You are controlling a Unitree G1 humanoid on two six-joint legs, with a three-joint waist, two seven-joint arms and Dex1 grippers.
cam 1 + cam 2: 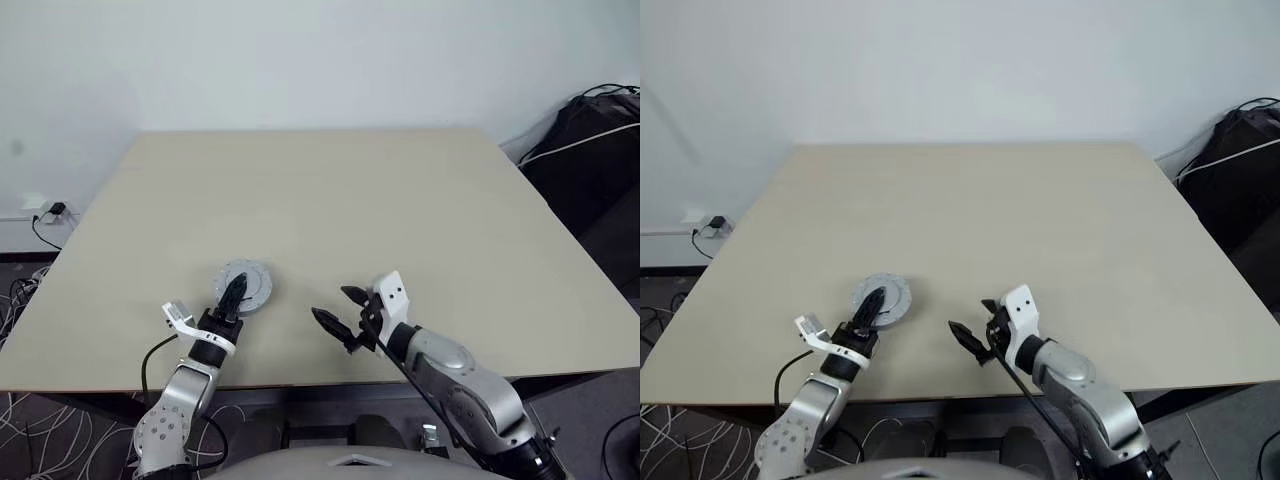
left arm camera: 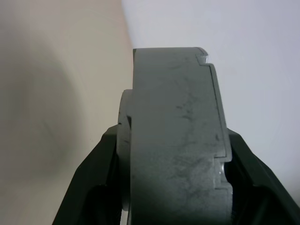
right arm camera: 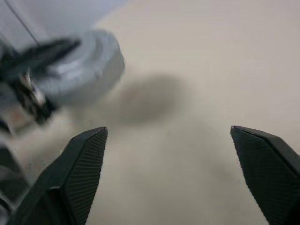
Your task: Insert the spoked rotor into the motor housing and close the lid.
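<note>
Housing: round grey closed motor housing [image 1: 247,286], lid on top, clamped between the left gripper [image 1: 232,296] fingers above the beige table [image 1: 400,210].
Right gripper [image 1: 340,310]: fingers spread apart, empty, near the housing's right.

One table [image 1: 400,220] in play, and just one round grey motor assembly [image 1: 252,283] over its near edge. Two grippers work there: the left gripper [image 1: 233,296] at the assembly, the right gripper [image 1: 340,308] beside it, well apart.
</note>
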